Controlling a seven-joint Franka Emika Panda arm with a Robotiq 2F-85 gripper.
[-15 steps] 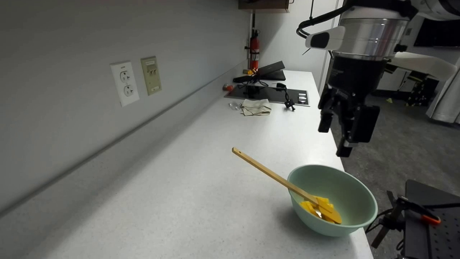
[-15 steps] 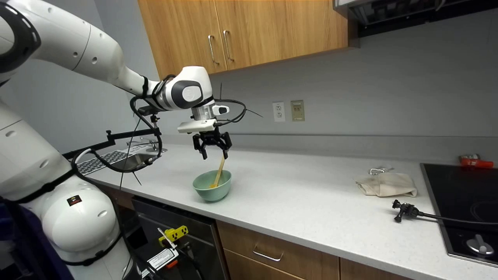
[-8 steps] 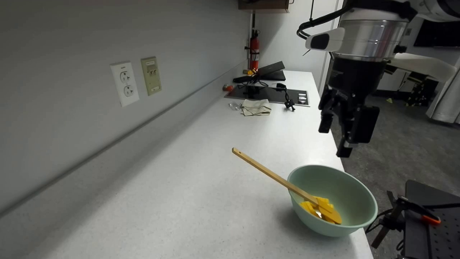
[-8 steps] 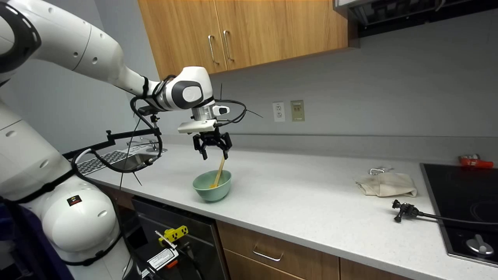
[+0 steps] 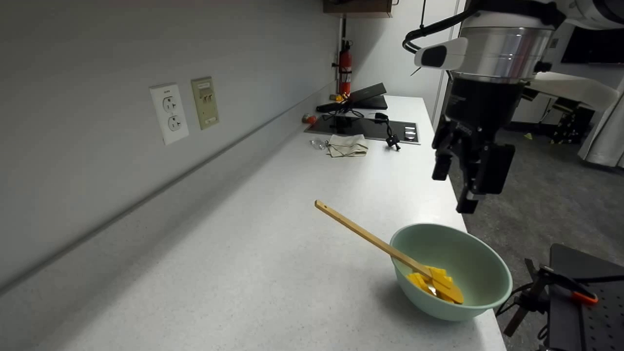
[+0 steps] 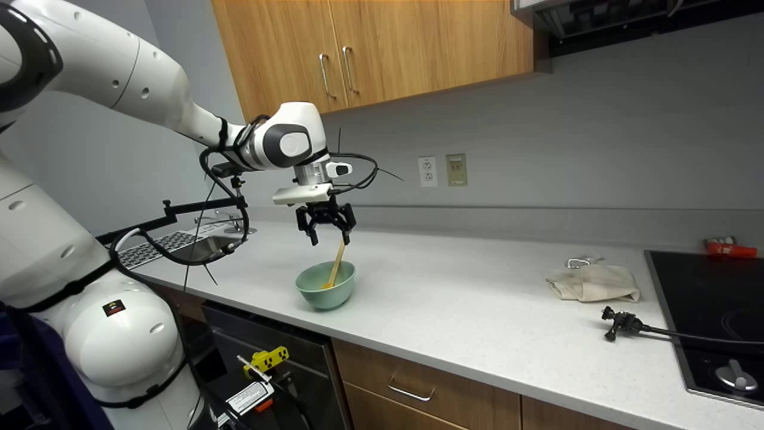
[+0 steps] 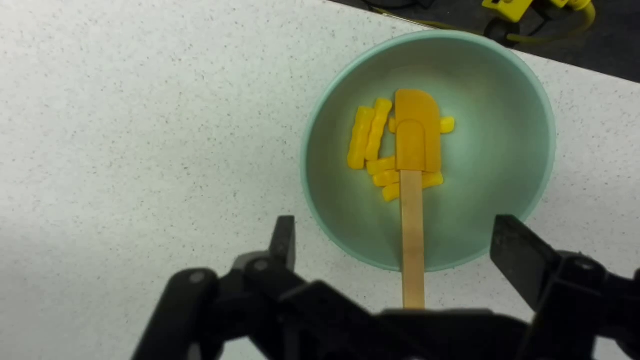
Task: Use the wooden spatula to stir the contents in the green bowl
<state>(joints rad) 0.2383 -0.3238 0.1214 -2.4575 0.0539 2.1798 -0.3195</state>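
Note:
The green bowl stands near the counter's edge; it shows in both exterior views and the wrist view. Yellow pieces, the contents, lie on its bottom, also seen in an exterior view. The wooden spatula rests its orange-yellow head on them, and its handle leans over the rim. My gripper is open and empty above the bowl, fingers apart on both sides of the handle in the wrist view. The handle's far end is hidden there behind the gripper.
The wall with outlets runs along the counter's back. A folded cloth, a black mount with a cable and a cooktop lie farther along. A wooden cabinet hangs above. A sink lies behind the arm.

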